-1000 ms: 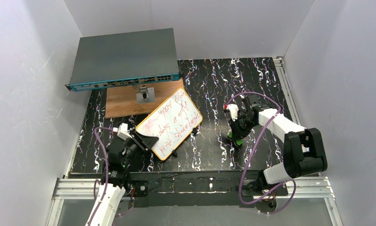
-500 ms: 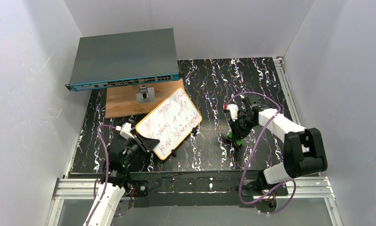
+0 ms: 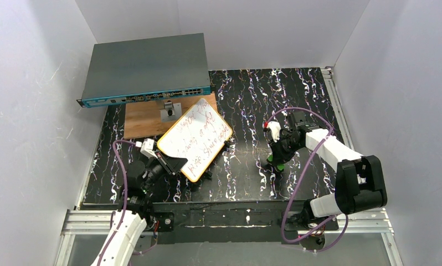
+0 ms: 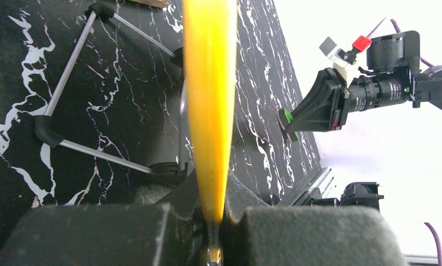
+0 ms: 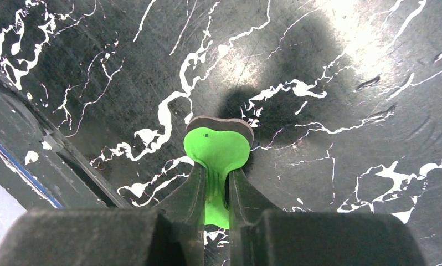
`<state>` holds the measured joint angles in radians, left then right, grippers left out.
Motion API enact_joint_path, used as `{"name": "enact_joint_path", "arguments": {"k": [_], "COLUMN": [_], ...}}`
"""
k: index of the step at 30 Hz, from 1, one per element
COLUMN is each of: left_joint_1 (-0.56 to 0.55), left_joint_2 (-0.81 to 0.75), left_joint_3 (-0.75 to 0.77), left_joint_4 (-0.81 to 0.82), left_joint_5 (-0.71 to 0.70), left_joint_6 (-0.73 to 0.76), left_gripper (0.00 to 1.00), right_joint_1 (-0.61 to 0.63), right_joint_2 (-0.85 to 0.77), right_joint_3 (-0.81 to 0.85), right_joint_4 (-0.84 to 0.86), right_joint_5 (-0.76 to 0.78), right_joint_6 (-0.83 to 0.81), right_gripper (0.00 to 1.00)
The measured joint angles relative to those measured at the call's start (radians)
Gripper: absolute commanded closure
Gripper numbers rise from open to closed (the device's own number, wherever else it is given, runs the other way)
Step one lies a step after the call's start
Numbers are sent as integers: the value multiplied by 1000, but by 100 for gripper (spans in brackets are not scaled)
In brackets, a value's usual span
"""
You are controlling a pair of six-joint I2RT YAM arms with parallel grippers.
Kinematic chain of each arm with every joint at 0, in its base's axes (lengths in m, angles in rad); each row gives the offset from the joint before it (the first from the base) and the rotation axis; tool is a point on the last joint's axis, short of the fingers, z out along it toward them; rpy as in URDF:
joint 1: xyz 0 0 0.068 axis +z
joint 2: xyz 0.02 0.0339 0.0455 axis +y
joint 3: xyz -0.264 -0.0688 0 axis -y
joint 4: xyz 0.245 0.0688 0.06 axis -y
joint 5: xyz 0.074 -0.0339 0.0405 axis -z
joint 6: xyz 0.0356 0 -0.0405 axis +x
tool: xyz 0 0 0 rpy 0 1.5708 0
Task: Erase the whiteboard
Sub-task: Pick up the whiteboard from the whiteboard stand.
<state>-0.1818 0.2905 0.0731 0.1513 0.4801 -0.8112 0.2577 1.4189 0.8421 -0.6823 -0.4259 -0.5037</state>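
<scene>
The left end effector [image 4: 212, 221] is clamped shut on the near left rim of the whiteboard [image 3: 196, 138]. It holds the board in the left middle of the table [image 3: 296, 88], just in front of the wooden board [image 3: 144, 121] and the network switch [image 3: 144, 69]. The red writing faces up and toward the right arm, probably so the surface stays steady and reachable for wiping. The right end effector [image 5: 214, 191] is closed on a green eraser [image 5: 219, 147], pinching its narrow stem so the dark pad points outward. It sits right of the whiteboard and clearly apart from it, so no wiping contact exists yet. The overhead view alone shows the writing, none of it wiped, and the gap between the two arms. The left wrist view shows the board edge-on as a blurred orange strip squeezed between the pads. It also shows a thin rod stand [image 4: 69, 97] on the table beneath; whether the board rests on it cannot be told. The right wrist view confirms the grip on the eraser and shows it above bare table.
</scene>
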Motion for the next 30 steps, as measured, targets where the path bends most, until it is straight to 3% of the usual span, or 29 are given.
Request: {"name": "enact_joint_path", "arguments": {"k": [25,30], "left_joint_1": [0,-50], "left_joint_2": [113,164], "left_joint_3": [61,61], "left_joint_4": [172,225], "left_joint_5": [117,141], "left_joint_6": [-11,-45], "left_gripper": [100,100], "right_joint_1": [-15,-47], "right_joint_2": [-154,-198], "right_joint_3": [41,76], "right_joint_4": [-72,-142], "right_joint_5": [-162,-239], "right_joint_6": [-15,-61], "right_gripper": [99,99]}}
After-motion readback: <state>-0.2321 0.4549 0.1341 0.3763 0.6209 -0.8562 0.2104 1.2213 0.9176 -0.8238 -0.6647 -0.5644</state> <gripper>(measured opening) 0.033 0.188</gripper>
